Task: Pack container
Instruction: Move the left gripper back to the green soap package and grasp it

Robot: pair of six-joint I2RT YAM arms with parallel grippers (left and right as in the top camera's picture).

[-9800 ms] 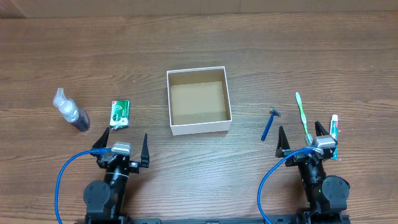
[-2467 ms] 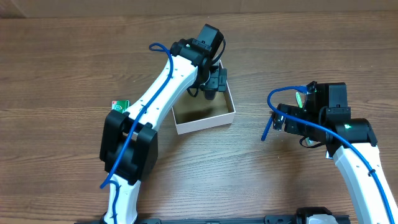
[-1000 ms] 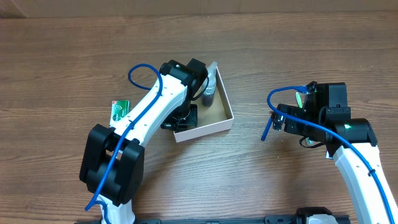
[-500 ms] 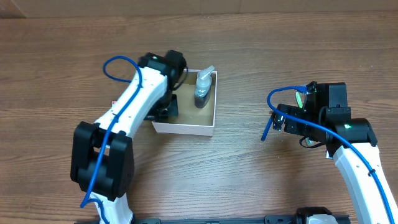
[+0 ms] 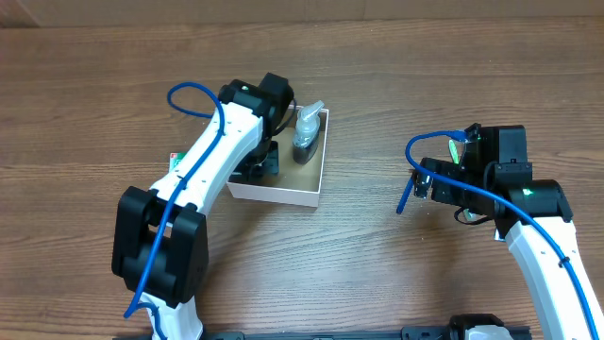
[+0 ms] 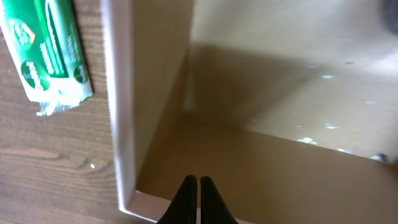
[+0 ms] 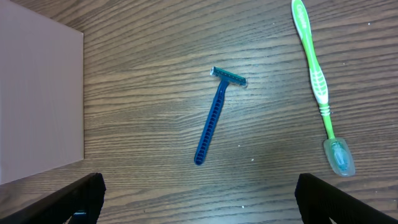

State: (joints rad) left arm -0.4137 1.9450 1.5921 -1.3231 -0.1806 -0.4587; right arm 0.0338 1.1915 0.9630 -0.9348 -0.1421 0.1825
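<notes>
Small square white-walled, brown-lined cardboard container [image 5: 283, 196] sits left of centre, holding only a clear dark-liquid spray bottle [image 5: 305, 132]; left gripper [image 6: 199, 199] clenched empty inside, right gripper [image 7: 199, 199] spread wide above; blue plastic razor [image 7: 214, 115], green toothbrush [image 7: 317, 81] and green packet [image 6: 50, 56] not yet packed.

Cameras: three views, all facing downward.
Overhead is looking down from far above, covering both arms. Left wrist is peering from very close past the left claw [image 6: 199, 190] into a corner of the container [image 6: 121, 124]. Right wrist is hanging higher, sharing with overhead the razor [image 7: 214, 118] ahead of the right claw [image 7: 202, 193] and the container wall leftward.
</notes>
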